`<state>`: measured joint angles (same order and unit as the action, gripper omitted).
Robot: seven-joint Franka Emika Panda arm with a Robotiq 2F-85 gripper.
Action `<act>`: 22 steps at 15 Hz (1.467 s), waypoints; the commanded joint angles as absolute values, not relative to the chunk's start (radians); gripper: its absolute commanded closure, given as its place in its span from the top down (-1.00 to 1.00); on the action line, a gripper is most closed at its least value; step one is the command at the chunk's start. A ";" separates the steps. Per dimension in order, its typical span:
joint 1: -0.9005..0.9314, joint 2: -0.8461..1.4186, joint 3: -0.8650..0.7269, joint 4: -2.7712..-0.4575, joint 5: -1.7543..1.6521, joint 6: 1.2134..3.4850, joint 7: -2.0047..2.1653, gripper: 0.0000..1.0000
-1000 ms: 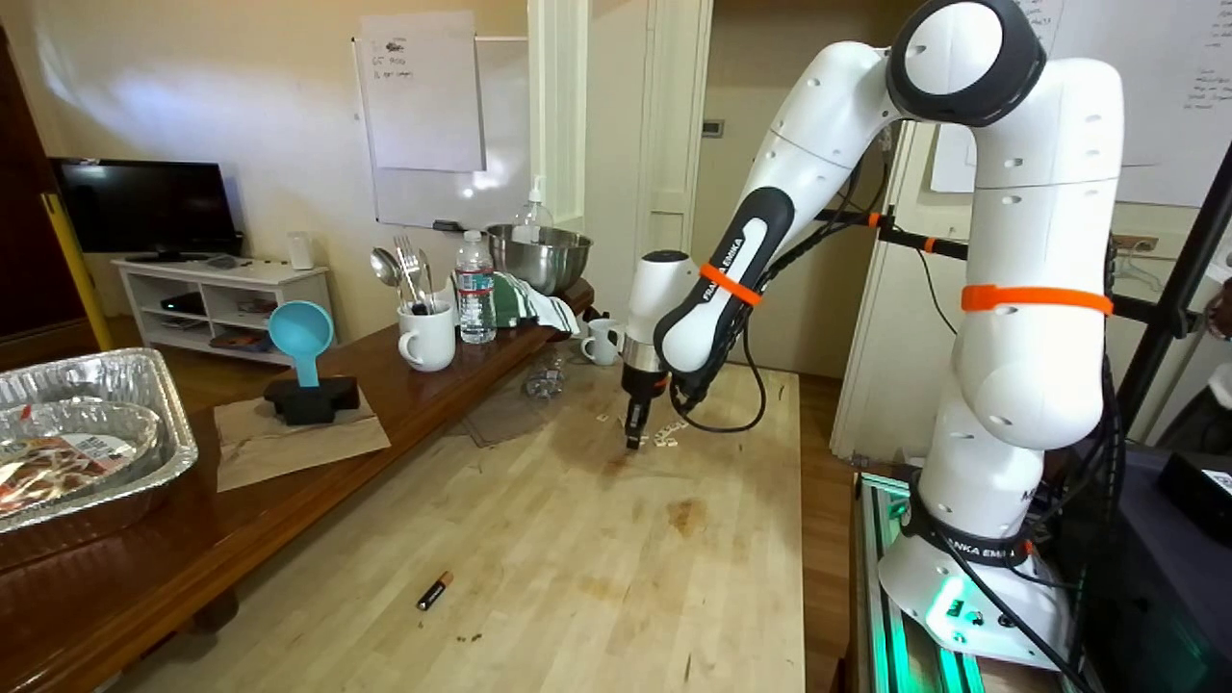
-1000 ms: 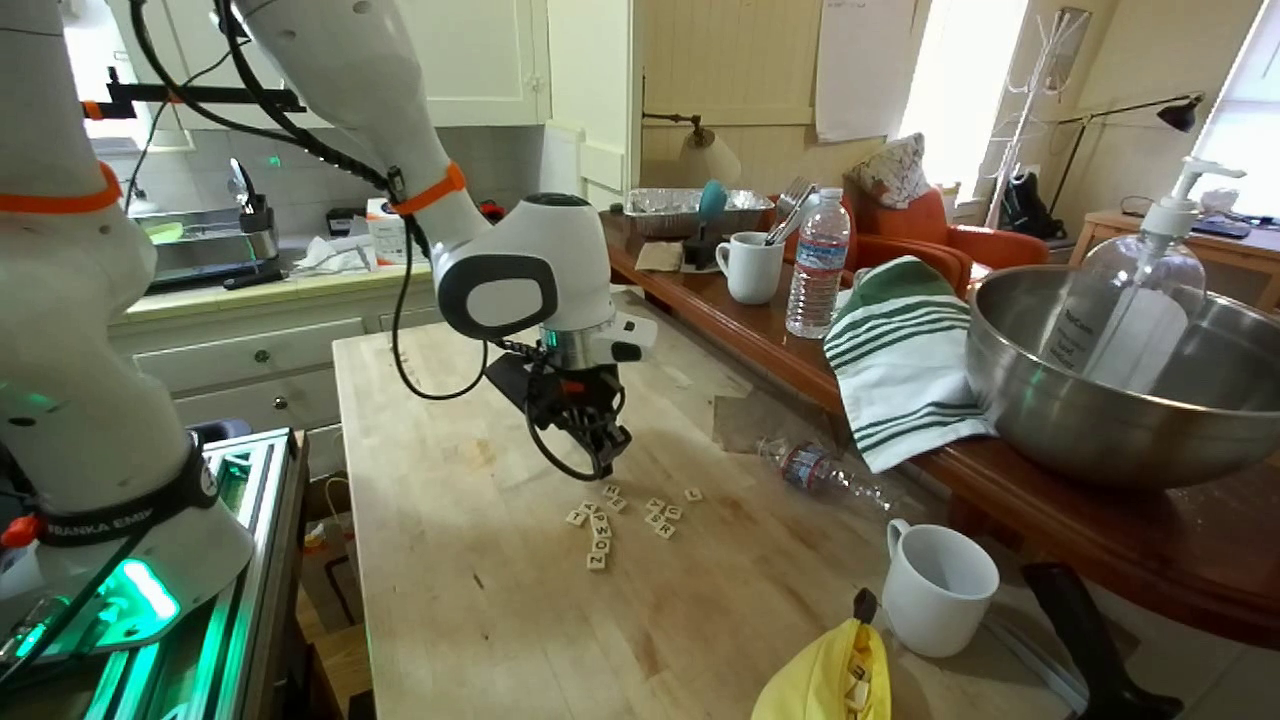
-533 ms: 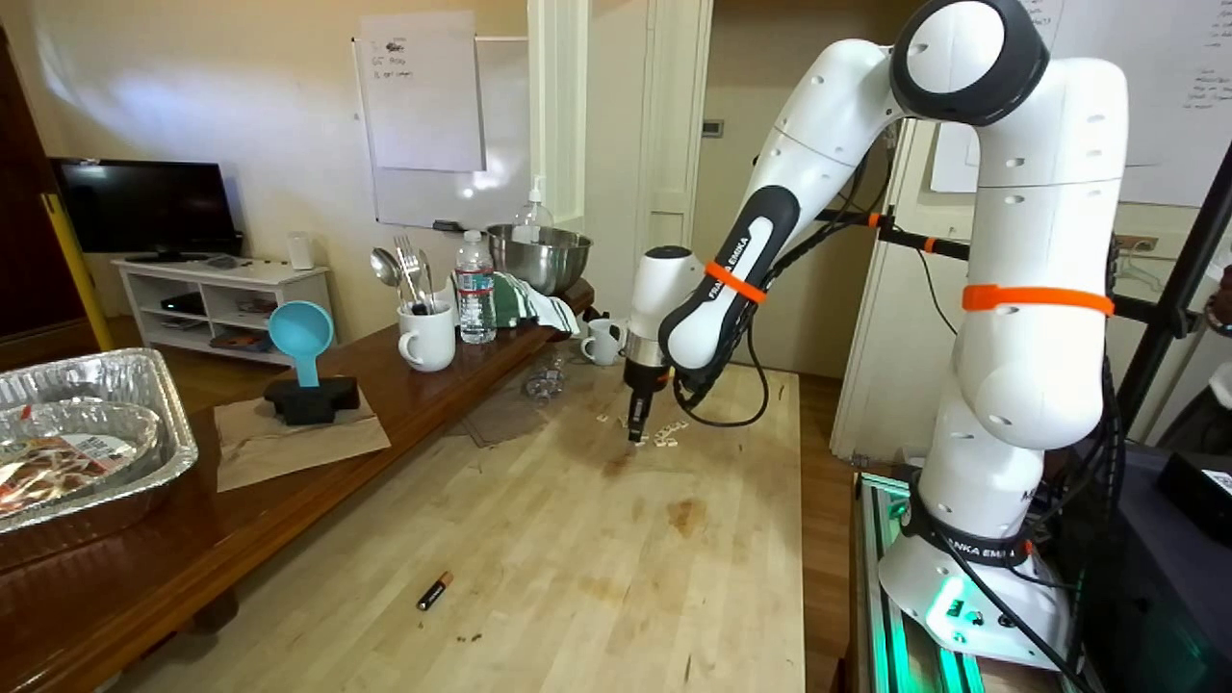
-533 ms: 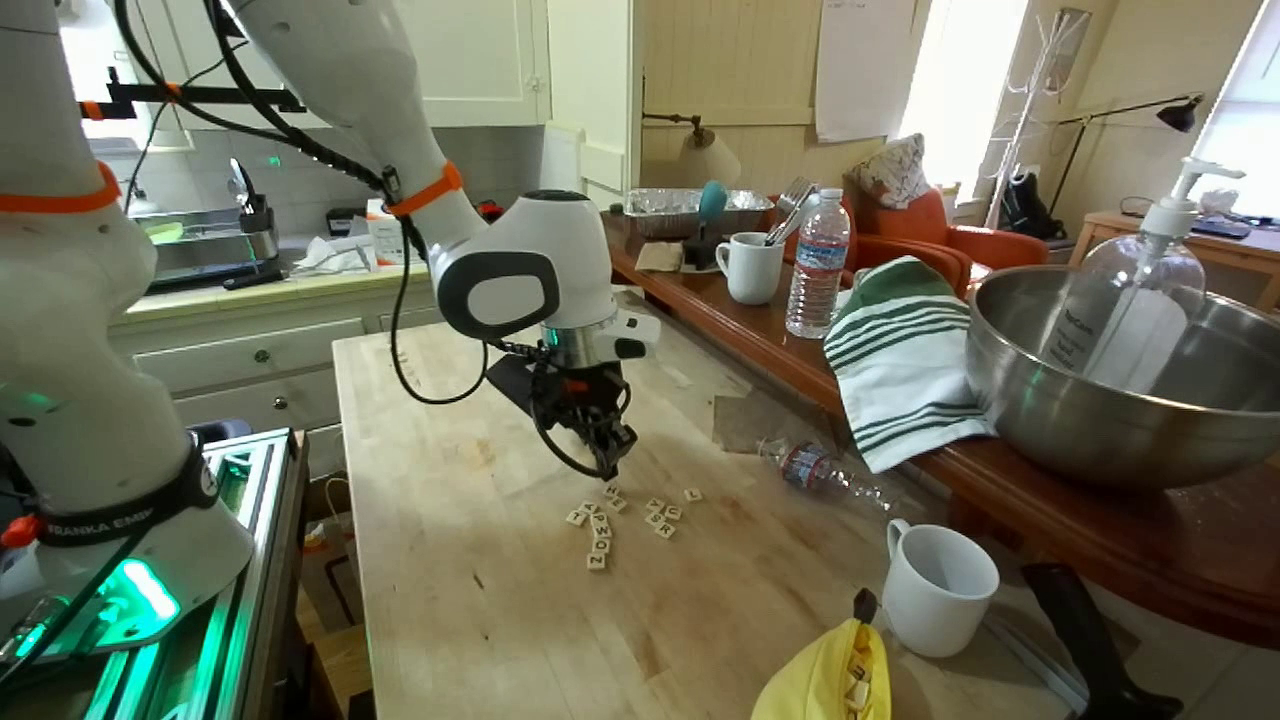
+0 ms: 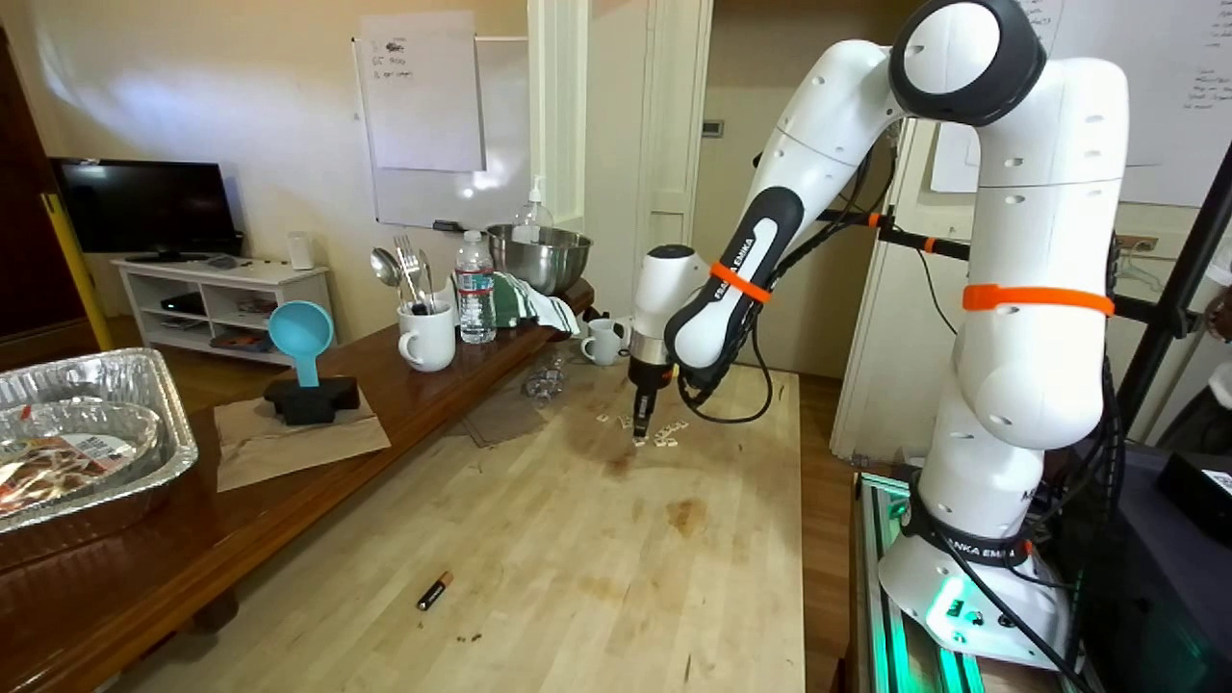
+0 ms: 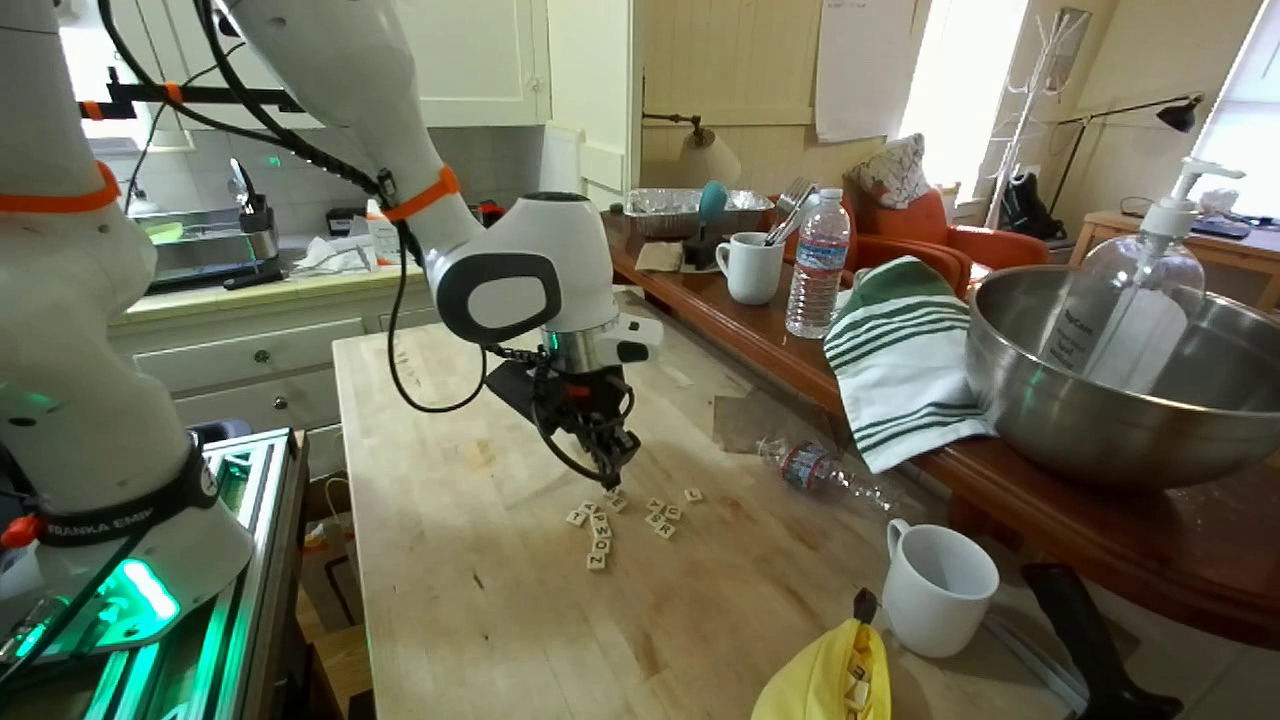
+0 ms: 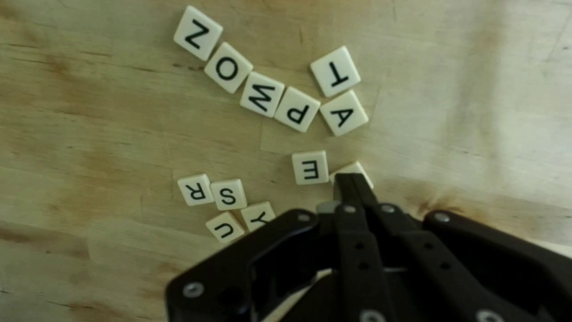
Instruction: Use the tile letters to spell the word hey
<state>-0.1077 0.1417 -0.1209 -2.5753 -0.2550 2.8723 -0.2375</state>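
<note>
Wrist view: hand [image 7: 351,176] closed tight, nothing seen in grip. Hides part of one tile [image 7: 355,168]; contact unclear. E tile [image 7: 309,167] just beside that tile. Other tile letters [image 7: 262,95] flat on table [image 7: 111,134]: slanting line with N at end farthest from hand; cluster R, S, U, Y to one side, Y nearest hand. In an exterior view, fingertips [image 5: 642,429] point down among tiles, faces unreadable. In an exterior view, lone tile [image 6: 694,494] apart from hand.
</note>
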 commanded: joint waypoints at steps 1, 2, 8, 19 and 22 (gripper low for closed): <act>-0.105 0.165 -0.119 -2.574 -0.263 2.901 -0.234 -1.00; -0.106 0.170 -0.116 -2.573 -0.258 2.900 -0.241 -1.00; -0.105 0.194 -0.100 -2.569 -0.237 2.891 -0.251 -1.00; -0.077 0.203 0.000 -2.554 -0.107 2.842 -0.235 -1.00; -0.077 0.201 0.021 -2.549 -0.043 2.831 -0.228 -1.00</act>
<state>-0.0817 0.1656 0.0022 -2.5693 -0.1022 2.8632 -0.2358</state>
